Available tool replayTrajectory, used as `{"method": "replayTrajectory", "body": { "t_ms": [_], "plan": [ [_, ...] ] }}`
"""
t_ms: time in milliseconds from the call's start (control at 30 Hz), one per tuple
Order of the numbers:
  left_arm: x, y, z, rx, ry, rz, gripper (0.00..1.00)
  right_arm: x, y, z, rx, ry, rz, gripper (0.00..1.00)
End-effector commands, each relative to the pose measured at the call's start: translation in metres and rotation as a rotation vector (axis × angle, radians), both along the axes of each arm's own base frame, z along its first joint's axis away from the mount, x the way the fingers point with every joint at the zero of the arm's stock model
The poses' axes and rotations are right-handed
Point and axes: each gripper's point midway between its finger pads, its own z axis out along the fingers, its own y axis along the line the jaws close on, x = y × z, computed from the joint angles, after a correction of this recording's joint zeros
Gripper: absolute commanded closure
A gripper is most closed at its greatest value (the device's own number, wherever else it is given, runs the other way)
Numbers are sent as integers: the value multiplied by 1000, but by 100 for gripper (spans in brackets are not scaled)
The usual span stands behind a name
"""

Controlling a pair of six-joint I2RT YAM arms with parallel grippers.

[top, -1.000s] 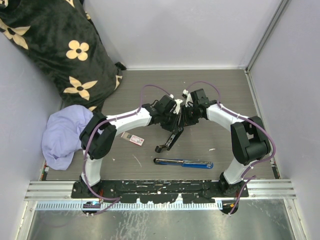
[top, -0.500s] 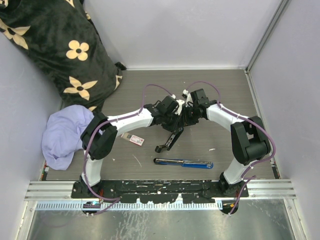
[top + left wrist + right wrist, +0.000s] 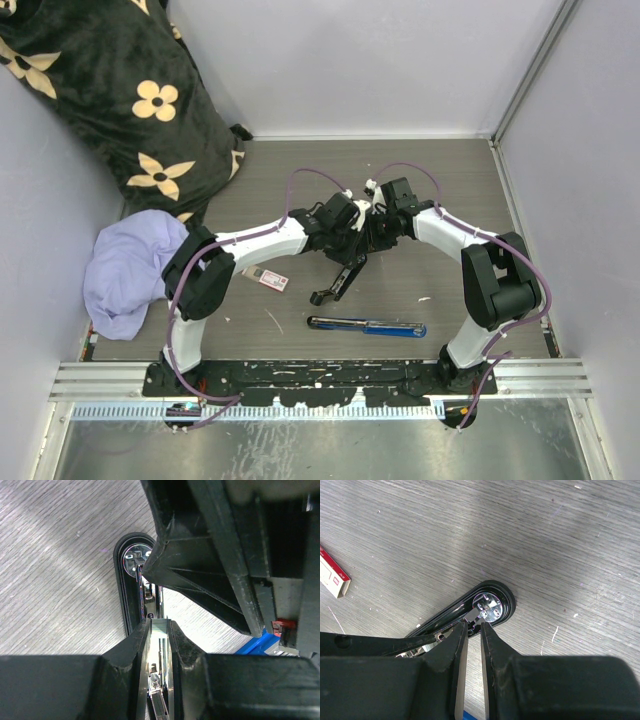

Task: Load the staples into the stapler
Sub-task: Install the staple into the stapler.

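left end effector and right end effector, both nearly closed, are at a small strip of staples above the opened black stapler; staples lie to their left.

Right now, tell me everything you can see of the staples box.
The staples box is a small flat rectangle, cardboard by its look, white with a red-pink label on top. It lies flat on the grey wood-grain table, left of the black stapler and apart from it. Only the table touches it. Whether it is open cannot be told.
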Motion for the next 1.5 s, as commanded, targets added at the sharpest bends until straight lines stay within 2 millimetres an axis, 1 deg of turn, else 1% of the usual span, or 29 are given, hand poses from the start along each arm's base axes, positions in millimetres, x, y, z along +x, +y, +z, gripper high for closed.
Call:
{"method": "replayTrajectory", "body": {
  "t_ms": [0, 433, 1267, 1467],
  "plan": [
    [7, 5, 4, 35, -36, 5, 83, -38, -15, -36, -97, 154, 32, 80],
    [9, 7, 9, 40, -47, 12, 83, -37, -15, -36, -95, 152, 32, 80],
    [13, 13, 9, 65, -71, 40, 82, -38, -15, -35, -94, 150, 32, 80],
    [12, 11, 10, 77, -80, 30, 83, -38, -15, -36, -94, 153, 32, 80]
  ]
}}
